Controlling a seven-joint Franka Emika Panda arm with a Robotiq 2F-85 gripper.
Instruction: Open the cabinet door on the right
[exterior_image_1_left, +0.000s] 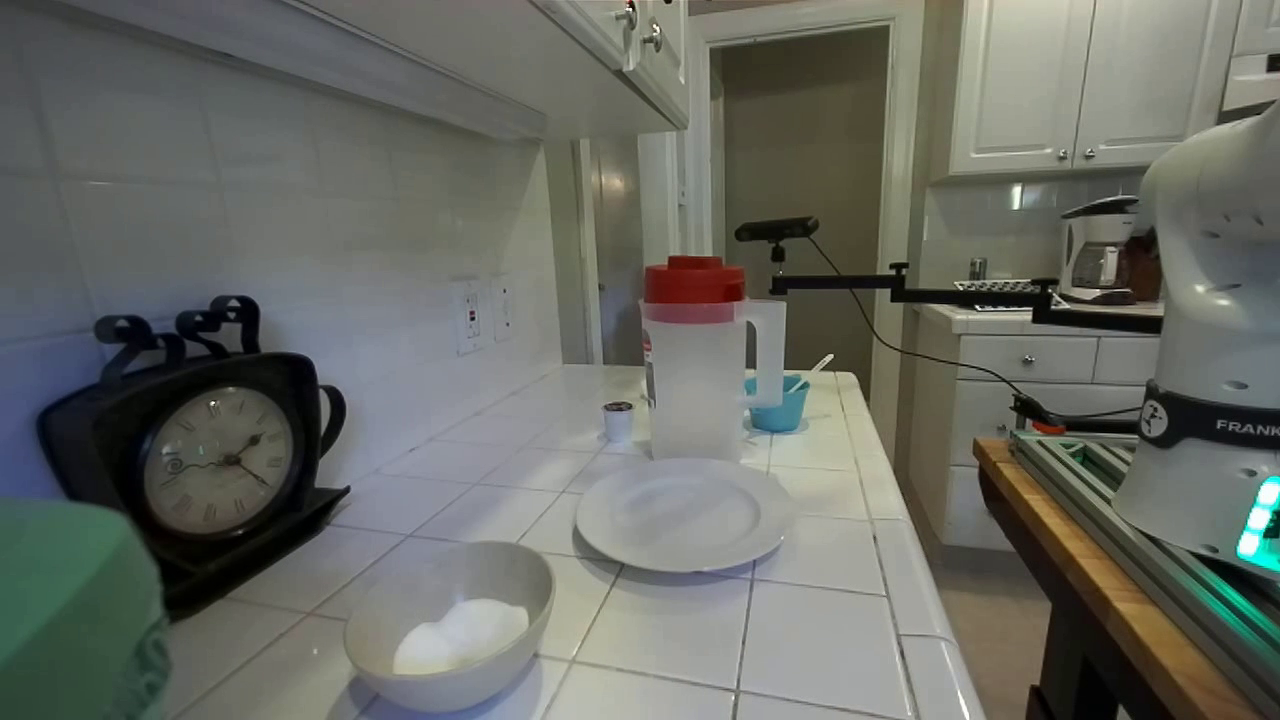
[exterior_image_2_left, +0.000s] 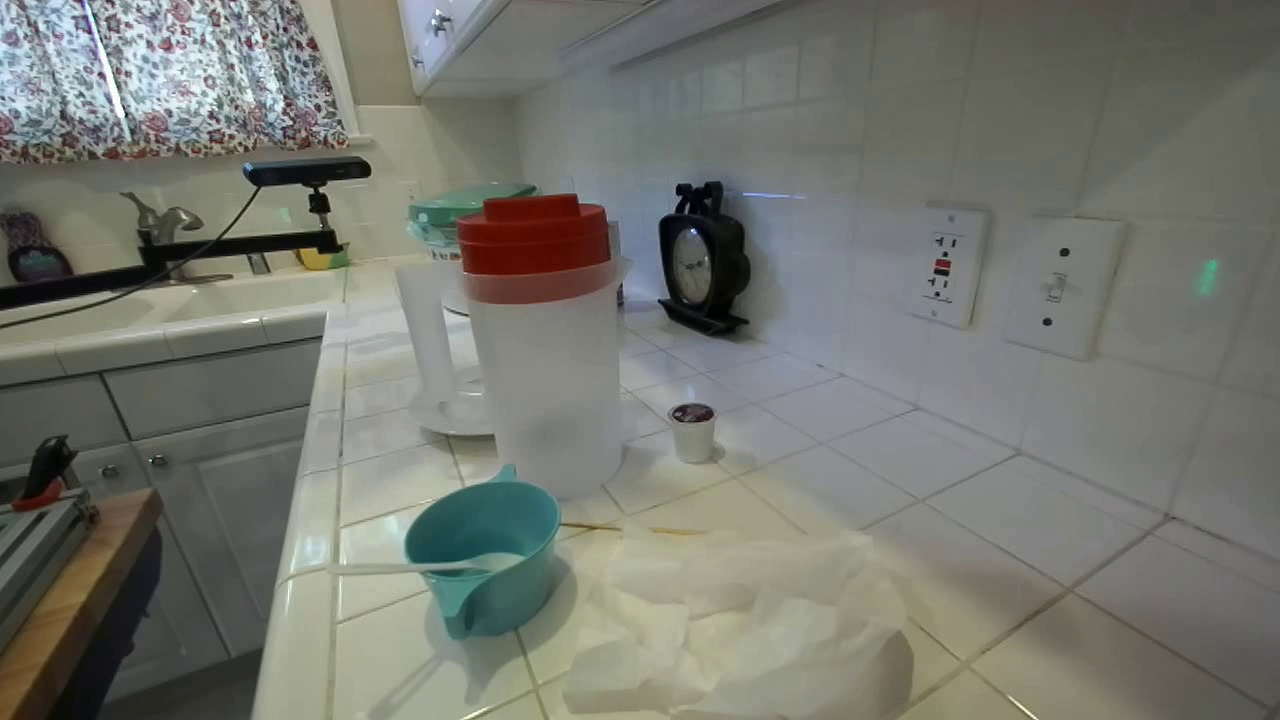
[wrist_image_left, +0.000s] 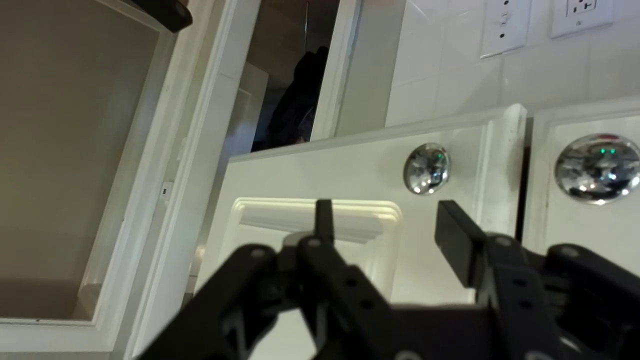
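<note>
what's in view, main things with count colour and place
Cabinet door: 1, white, wrist view centre
Neighbouring door: 1, white, wrist view right
Pitcher: 1, translucent, red-lidded, counter
Plate: 1, white, counter
Bowl: 1, pale grey, counter
Clock: 1, black, near tiled wall
Pod: 1, white, counter
Cup: 1, turquoise, counter
Utensil: 1, white, in cup
Crumpled sheet: 1, white, counter
Wall plates: 2, white, tiled wall
Coffee maker: 1, mostly white, far counter
Camera: 1, black, on boom
Robot arm: 1, white, beside counter
Gripper: 1, black, wrist view
</note>
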